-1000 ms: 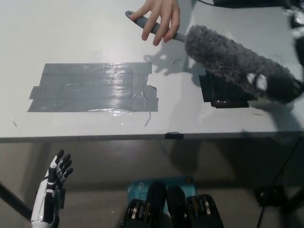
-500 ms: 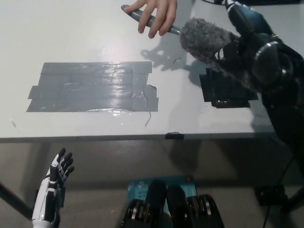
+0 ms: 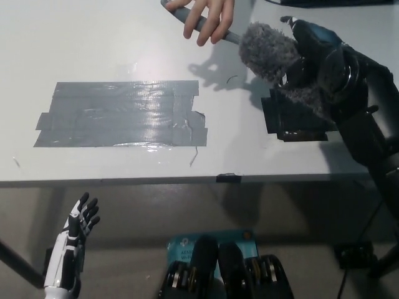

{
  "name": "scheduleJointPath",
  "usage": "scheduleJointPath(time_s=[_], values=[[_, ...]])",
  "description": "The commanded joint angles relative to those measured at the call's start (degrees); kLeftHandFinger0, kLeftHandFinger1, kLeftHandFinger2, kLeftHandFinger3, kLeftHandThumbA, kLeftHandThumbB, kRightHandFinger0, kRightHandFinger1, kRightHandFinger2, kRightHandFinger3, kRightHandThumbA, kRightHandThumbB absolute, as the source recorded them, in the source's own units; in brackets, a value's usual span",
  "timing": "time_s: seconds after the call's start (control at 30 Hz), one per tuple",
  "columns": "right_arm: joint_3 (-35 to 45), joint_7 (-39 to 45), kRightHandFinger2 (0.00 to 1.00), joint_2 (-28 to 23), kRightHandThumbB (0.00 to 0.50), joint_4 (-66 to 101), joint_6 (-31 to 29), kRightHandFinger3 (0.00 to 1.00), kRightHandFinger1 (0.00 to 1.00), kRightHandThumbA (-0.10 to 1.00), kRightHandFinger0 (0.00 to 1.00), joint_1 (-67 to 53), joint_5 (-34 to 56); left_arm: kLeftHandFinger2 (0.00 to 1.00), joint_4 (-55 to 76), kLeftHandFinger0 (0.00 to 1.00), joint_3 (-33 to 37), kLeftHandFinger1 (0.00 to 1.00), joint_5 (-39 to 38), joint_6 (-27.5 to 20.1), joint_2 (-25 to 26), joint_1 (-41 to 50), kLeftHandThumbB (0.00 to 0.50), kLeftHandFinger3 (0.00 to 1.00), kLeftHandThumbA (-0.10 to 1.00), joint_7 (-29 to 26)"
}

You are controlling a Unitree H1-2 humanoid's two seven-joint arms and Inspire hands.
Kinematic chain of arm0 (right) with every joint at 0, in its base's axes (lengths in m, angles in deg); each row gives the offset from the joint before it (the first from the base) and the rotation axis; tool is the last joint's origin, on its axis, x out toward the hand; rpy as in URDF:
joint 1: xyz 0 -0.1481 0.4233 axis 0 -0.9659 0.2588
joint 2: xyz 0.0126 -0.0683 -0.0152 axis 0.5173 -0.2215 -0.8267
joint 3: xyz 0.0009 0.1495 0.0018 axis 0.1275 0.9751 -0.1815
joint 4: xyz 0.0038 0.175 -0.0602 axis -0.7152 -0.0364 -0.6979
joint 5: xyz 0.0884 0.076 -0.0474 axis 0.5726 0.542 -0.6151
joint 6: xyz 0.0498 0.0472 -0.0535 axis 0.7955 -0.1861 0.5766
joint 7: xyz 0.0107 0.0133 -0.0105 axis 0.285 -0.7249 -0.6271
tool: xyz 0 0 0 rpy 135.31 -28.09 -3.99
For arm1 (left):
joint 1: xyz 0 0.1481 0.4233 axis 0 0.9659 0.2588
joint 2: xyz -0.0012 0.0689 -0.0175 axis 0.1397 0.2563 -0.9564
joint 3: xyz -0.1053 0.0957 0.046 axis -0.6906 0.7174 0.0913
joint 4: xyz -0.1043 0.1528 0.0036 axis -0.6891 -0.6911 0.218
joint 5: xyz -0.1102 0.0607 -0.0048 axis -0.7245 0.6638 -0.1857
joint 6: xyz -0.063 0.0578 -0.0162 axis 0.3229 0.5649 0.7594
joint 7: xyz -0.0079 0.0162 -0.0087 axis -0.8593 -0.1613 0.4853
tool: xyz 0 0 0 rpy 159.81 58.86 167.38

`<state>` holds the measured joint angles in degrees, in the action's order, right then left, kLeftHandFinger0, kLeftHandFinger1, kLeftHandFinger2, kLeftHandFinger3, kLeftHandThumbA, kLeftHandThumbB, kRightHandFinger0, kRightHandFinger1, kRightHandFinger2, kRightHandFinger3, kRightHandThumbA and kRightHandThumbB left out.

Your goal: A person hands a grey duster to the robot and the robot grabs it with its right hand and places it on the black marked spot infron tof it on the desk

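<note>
White desk (image 3: 93,50), front edge bare, grey tape patch (image 3: 121,115) at left. Fluffy grey duster (image 3: 271,53) above black marked spot (image 3: 296,118); person's hand (image 3: 209,15) grips its handle. Black right hand (image 3: 312,59) on the fluff, grip unclear. White left hand (image 3: 78,227) below desk edge, fingers spread.

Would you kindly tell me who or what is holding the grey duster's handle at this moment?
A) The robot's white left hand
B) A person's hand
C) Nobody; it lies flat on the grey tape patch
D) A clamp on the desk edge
B: a person's hand grips the handle of the grey duster at the top of the desk, while the black right hand is at its fluffy head.
</note>
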<state>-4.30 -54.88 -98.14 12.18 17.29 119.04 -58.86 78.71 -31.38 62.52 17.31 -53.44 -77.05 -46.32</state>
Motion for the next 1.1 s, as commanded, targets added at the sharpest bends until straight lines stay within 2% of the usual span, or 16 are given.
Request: scheduleJointPath(time_s=[0.0,0.03,0.07,0.1,0.13,0.23,0.27,0.3,0.33,0.4,0.43,0.47,0.5,0.77,0.9,1.07], values=[[-0.85,-1.46,1.0,0.0,0.362,-2.68,0.65,1.0,1.0,0.41,1.0,4.14,-4.7,1.0,2.56,1.0,0.51,1.0,0.55,-0.03,1.14,-0.41,0.176,1.0,0.99,1.18],[-2.44,-6.15,0.53,-0.62,0.24,-3.3,0.65,1.0,0.39,0.02,0.36,3.69,-3.85,1.0,2.62,1.0,0.55,1.0,0.51,0.08,1.18,-0.5,0.166,1.0,0.98,1.22],[-2.63,-6.61,0.46,-0.7,0.248,-3.39,0.65,1.0,0.31,0.0,0.23,3.66,-3.73,1.0,2.62,1.0,0.58,1.0,0.51,0.1,1.19,-0.52,0.167,1.0,0.98,1.2],[-2.82,-9.08,0.29,-1.04,0.227,-3.37,0.01,0.92,0.12,-0.1,0.01,3.09,-3.77,1.0,2.52,1.0,0.66,1.0,0.76,-0.02,1.29,-0.69,0.159,1.0,0.98,1.17],[-2.22,-10.05,0.29,-1.22,0.214,-3.57,-0.64,0.78,0.1,-0.1,0.0,2.76,-2.75,1.0,2.34,1.0,0.77,1.0,0.97,-0.23,1.37,-0.93,0.161,1.0,0.98,1.17],[-0.96,-9.51,0.4,-1.23,0.264,-3.81,-1.02,0.69,0.2,-0.1,0.0,2.43,-0.24,1.0,2.27,1.0,1.0,1.0,1.12,-0.04,1.42,-1.21,0.181,1.0,0.98,1.12],[-0.6,-10.77,0.41,-1.4,0.242,-3.45,-2.74,0.5,0.23,-0.1,0.02,1.67,0.35,1.0,2.22,1.0,1.16,1.0,1.24,-0.07,1.51,-1.35,0.175,1.0,0.98,1.2],[-0.32,-11.7,0.51,-1.35,0.242,-3.07,-3.36,0.38,0.28,-0.1,0.0,1.05,0.66,1.0,2.23,1.0,1.28,1.0,1.52,-0.09,1.46,-1.41,0.18,1.0,0.98,1.08],[-0.25,-11.97,0.6,-1.37,0.237,-2.81,-3.4,0.37,0.33,-0.1,0.0,0.76,0.81,1.0,2.18,1.0,1.36,1.0,1.55,-0.19,1.47,-1.44,0.176,1.0,0.98,1.04],[0.09,-13.25,0.82,-1.25,0.228,-3.15,-4.43,0.47,0.5,-0.1,0.05,0.22,1.46,1.0,2.38,1.0,1.41,1.0,1.09,0.18,1.45,-1.36,0.167,1.0,0.98,1.11],[0.1,-13.9,0.91,-1.26,0.232,-3.46,-4.97,0.63,0.56,-0.1,0.04,0.25,1.56,1.0,2.48,1.0,1.41,1.0,1.01,0.39,1.43,-1.43,0.161,1.0,0.97,1.06],[0.07,-14.25,0.97,-1.24,0.219,-3.5,-5.1,0.79,0.61,-0.1,0.07,0.3,1.58,1.0,2.67,1.0,1.43,1.0,1.08,0.52,1.46,-1.45,0.148,1.0,0.97,1.03],[0.14,-14.88,0.97,-1.2,0.22,-3.41,-5.21,0.85,0.62,-0.1,0.09,0.41,1.7,1.0,2.93,1.0,1.47,1.0,1.22,0.67,1.49,-1.49,0.144,1.0,0.97,0.99],[0.94,-19.92,0.89,-2.34,0.222,0.57,-8.35,0.96,0.56,-0.1,0.07,0.87,1.8,1.0,2.86,1.0,1.47,1.0,1.85,1.16,1.58,-2.03,0.124,1.0,0.99,0.89],[-0.2,-19.5,0.99,-4.09,0.214,3.83,-8.65,1.0,0.67,-0.1,0.12,2.63,0.09,1.0,2.65,1.0,1.49,1.0,2.32,1.03,1.64,-2.13,0.122,1.0,0.99,0.78],[-0.95,-19.51,1.0,-6.21,0.218,4.31,-11.14,0.98,0.76,-0.1,0.22,3.32,-0.14,1.0,2.76,1.0,1.48,1.0,2.73,0.98,1.68,-2.02,0.123,1.0,1.0,0.73]])
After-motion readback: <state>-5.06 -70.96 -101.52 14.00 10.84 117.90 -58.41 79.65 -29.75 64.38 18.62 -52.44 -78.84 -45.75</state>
